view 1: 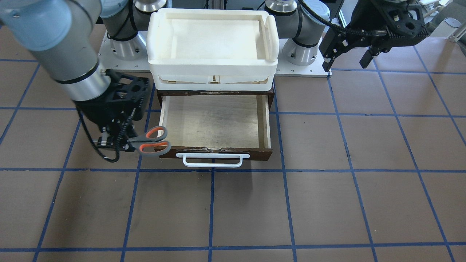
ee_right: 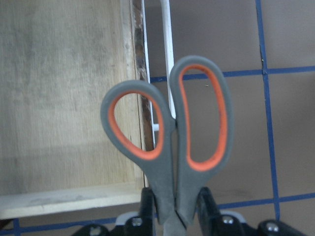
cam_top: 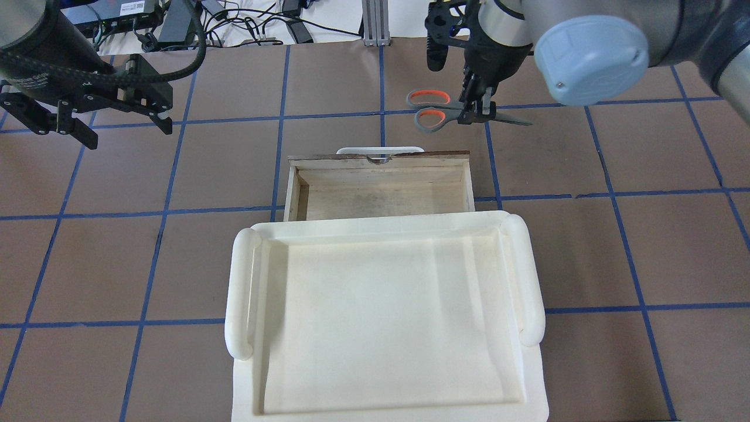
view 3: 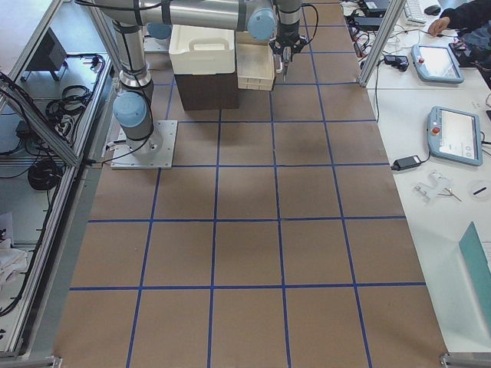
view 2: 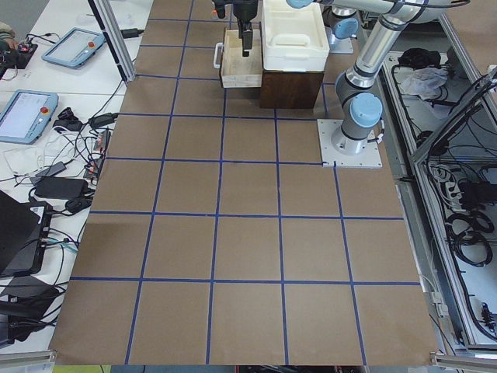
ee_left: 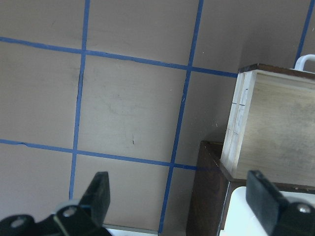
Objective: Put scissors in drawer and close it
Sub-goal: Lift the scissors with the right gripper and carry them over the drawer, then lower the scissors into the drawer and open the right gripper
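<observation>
Scissors (ee_right: 167, 162) sit clamped near their pivot in the right gripper (cam_top: 476, 110), handles over the front corner of the open drawer (view 1: 214, 123). Behind it sits a white tray (view 1: 213, 69). Off to the side, the left gripper (view 1: 345, 64) hovers, fingers apart.

Brown table (view 1: 327, 203) gridded in blue, scissors (ee_right: 170, 162) handled in grey with orange-red loops, drawer (view 1: 214, 122) lined pale and fronted dark brown, tray (view 1: 213, 14) coloured white.
</observation>
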Tool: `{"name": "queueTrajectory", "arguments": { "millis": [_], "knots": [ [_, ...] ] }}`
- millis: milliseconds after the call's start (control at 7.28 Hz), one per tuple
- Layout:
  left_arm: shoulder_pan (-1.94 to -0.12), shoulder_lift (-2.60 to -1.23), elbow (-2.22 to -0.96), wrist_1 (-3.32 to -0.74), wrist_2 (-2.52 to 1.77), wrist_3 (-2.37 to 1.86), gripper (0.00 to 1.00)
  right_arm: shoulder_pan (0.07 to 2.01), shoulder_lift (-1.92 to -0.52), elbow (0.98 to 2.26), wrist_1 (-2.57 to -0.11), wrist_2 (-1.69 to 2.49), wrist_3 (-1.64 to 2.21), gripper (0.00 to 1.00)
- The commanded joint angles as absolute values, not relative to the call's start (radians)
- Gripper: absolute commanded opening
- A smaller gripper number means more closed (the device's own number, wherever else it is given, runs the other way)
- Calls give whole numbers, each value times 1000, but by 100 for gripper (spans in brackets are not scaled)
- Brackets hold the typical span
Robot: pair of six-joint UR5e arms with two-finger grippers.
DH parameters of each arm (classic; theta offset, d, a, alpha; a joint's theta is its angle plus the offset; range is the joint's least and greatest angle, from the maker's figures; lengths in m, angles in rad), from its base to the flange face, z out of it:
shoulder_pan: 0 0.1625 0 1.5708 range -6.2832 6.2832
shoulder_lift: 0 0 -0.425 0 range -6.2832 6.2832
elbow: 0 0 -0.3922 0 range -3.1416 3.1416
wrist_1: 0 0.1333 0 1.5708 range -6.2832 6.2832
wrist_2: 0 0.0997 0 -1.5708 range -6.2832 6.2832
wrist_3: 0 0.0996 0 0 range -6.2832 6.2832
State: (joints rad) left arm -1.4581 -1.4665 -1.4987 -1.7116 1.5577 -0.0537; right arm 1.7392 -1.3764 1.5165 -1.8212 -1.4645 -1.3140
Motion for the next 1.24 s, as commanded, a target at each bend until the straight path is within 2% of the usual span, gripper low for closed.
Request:
{"name": "queueTrajectory", "arguments": {
  "millis": [0,549,1099],
  "knots": [
    [-1459,-1466,-1499,-1712,1557,-54,100,1857,-1352,1519,-1822,-1536,-1154,0],
    [-1459,-1466,-1499,-1712,1559,-52,100,2025,-1282,1543,-1884,-1652,-1072,0],
    [-1457,-1466,-1499,-1712,1557,-51,100,2025,-1281,1612,-1887,-1640,-1078,0]
  ]
}}
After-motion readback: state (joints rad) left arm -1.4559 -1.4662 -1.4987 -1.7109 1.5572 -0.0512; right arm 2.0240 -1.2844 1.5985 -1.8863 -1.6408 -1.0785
